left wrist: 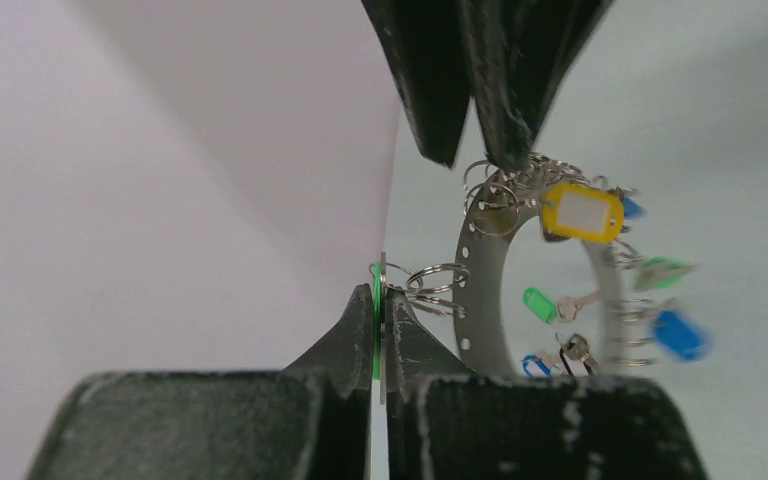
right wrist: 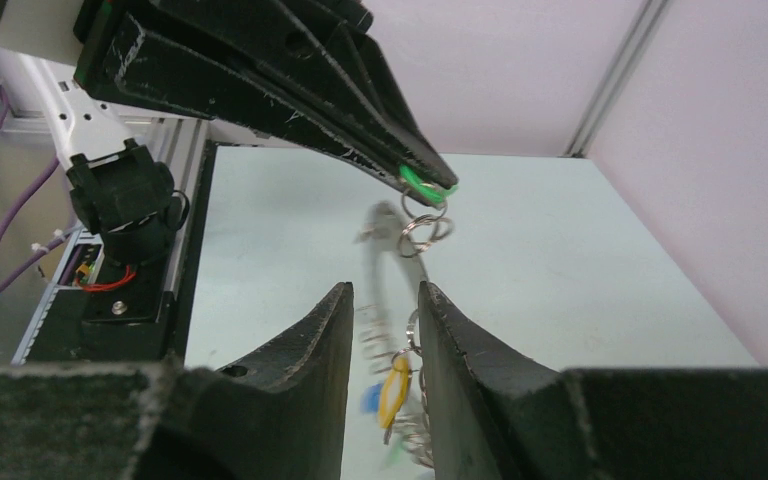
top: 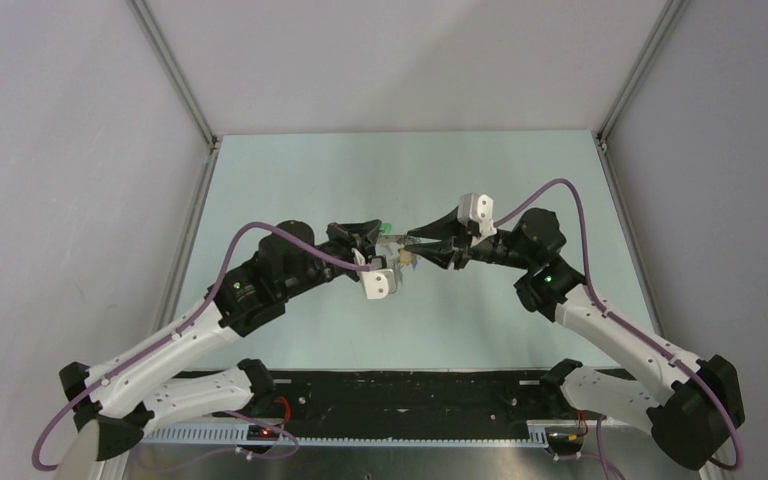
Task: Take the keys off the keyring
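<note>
My left fingers (left wrist: 345, 340) pinch a green plastic key tag (left wrist: 374, 290); the big grey metal ring (left wrist: 480, 290) hangs off it (silver keys (left wrist: 572, 305) dangling). My right fingers (left wrist: 430, 90) sit around it, grip unclear. Squeeze, then pull gently.

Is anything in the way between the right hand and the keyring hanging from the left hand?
Nothing visible. The right hand is nearly closed with its fingertips at the top edge of the keyring, among small wire loops; the left hand pinches a green tag.
</note>
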Controlling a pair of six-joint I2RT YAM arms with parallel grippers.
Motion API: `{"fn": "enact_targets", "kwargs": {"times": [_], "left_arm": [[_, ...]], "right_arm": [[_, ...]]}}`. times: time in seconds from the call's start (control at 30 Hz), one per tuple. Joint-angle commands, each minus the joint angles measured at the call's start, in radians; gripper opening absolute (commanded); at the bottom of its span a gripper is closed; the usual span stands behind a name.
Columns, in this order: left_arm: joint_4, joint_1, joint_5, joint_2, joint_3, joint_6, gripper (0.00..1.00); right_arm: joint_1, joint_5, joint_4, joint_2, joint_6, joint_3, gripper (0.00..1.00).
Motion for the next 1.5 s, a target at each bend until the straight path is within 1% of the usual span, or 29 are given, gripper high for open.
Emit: {"fn": "enact_targets", "kwargs": {"times": [0.0, 0.3, 0.63, 0.9, 1.07, 1.13, 1.2, 1.37, 1.47], "left_arm": [[0.158, -0.004, 0.062, -0.036, -0.017, -0.040, 0.00], [0.221, -0.004, 0.089, -0.063, -0.059, -0.064, 0.00], [0.231, -0.005, 0.118, -0.074, -0.069, -0.087, 0.00], [0.231, -0.004, 0.121, -0.080, -0.077, -0.086, 0.00], [0.231, -0.004, 0.127, -0.083, -0.080, -0.086, 0.00], [0.232, -0.005, 0.131, -0.085, -0.081, -0.087, 0.00], [0.231, -0.004, 0.130, -0.085, -0.083, -0.089, 0.00], [0.232, -0.004, 0.124, -0.094, -0.082, -0.088, 0.00], [0.233, -0.004, 0.115, -0.103, -0.083, -0.090, 0.00]], "right_arm": [[0.036, 0.018, 0.024, 0.023, -0.029, 0.044, 0.34], [0.062, 0.039, 0.055, 0.058, -0.041, 0.046, 0.33], [0.083, 0.051, 0.070, 0.075, -0.048, 0.056, 0.33], [0.096, 0.088, 0.062, 0.078, -0.058, 0.073, 0.37], [0.103, 0.101, 0.066, 0.090, -0.056, 0.094, 0.35], [0.105, 0.109, 0.070, 0.095, -0.055, 0.100, 0.33], [0.109, 0.114, 0.070, 0.099, -0.055, 0.106, 0.29], [0.112, 0.124, 0.026, 0.108, -0.066, 0.125, 0.07], [0.112, 0.135, -0.017, 0.100, -0.073, 0.127, 0.04]]}}
